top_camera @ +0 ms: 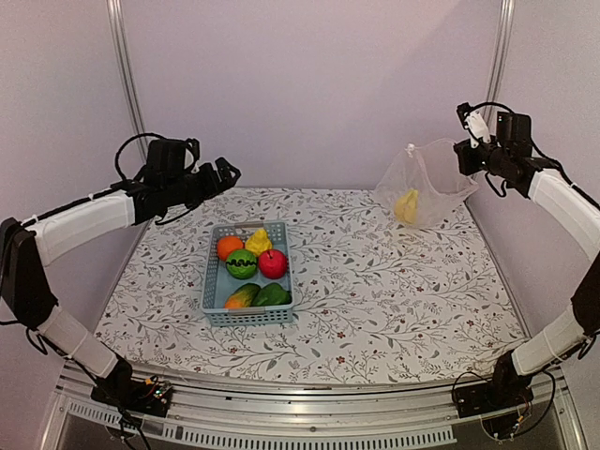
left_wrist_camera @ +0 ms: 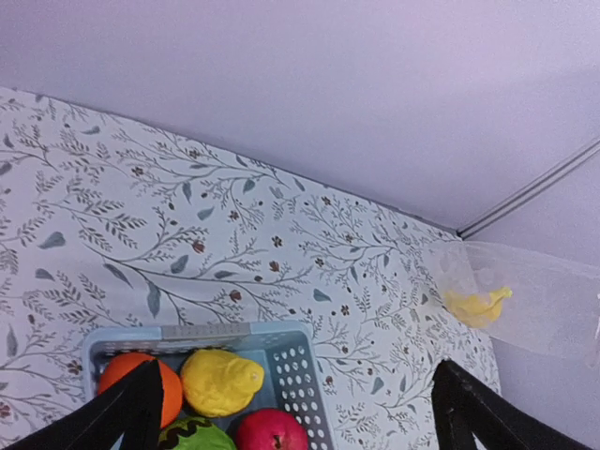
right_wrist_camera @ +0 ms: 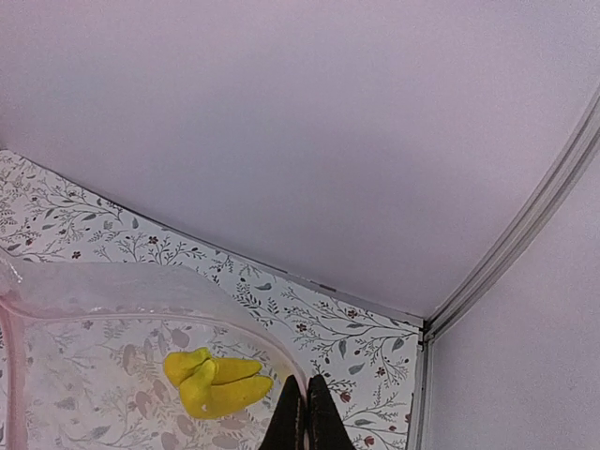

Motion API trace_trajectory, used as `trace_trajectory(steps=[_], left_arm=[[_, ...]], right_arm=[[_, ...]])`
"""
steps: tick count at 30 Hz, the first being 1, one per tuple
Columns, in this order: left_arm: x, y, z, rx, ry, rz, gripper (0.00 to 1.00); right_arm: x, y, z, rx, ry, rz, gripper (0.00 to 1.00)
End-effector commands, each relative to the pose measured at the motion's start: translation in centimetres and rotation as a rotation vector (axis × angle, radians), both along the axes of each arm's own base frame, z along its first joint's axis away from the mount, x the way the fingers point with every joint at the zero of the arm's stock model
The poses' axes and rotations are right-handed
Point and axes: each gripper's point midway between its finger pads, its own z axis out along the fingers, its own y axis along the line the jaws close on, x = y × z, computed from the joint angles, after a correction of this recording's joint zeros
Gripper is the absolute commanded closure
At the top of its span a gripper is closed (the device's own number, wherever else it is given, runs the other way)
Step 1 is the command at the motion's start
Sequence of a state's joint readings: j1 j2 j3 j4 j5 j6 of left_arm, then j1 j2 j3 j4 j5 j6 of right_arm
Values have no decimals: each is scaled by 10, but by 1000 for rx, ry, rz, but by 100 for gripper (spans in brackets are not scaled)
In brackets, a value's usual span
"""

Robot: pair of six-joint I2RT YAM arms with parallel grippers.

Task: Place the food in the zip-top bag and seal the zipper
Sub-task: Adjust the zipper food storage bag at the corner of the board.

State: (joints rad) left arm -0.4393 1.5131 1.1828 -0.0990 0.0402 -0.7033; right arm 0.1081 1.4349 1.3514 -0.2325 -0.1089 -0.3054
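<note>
The clear zip-top bag (top_camera: 427,183) hangs at the back right, mouth up, with my right gripper (top_camera: 466,157) shut on its rim. A yellow banana (top_camera: 407,205) lies inside it. In the right wrist view the shut gripper (right_wrist_camera: 307,412) pinches the bag (right_wrist_camera: 112,375) beside the banana (right_wrist_camera: 216,382), and the pinkish zipper (right_wrist_camera: 131,317) curves along the mouth. The other food sits in the blue basket (top_camera: 213,281): an orange (top_camera: 229,247), a yellow piece (top_camera: 258,241), a red apple (top_camera: 273,263) and green pieces (top_camera: 242,263). My left gripper (top_camera: 230,174) hovers open, empty, above the basket's far end.
The left wrist view looks down past the open gripper (left_wrist_camera: 298,367) at the basket's far rim (left_wrist_camera: 206,332), the orange (left_wrist_camera: 117,375), the yellow piece (left_wrist_camera: 220,380) and the apple (left_wrist_camera: 272,431), with the bag (left_wrist_camera: 534,300) off to the right. Lilac walls close the floral table at back and sides.
</note>
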Motion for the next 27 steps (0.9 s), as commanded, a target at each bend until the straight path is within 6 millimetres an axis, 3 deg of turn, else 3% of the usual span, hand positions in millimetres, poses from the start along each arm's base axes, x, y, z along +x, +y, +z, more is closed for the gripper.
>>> trace_trajectory(steps=[1, 5, 12, 17, 21, 27], left_arm=[[-13, 25, 40, 198, -148, 52, 0], [-17, 45, 43, 372, -167, 79, 0], [-19, 60, 17, 560, -186, 82, 0], [-12, 87, 1, 720, -79, 191, 0], [-5, 77, -17, 794, -15, 95, 0], [-16, 39, -28, 653, -76, -101, 0]], right_arm=[[3, -5, 21, -33, -53, -19, 100], [-8, 22, 3, 56, 2, 118, 100], [-36, 85, -78, 169, 225, 417, 100], [-47, 100, -104, 192, 298, 498, 100], [-48, 101, -108, 194, 308, 504, 100], [-52, 103, -110, 190, 314, 526, 100]])
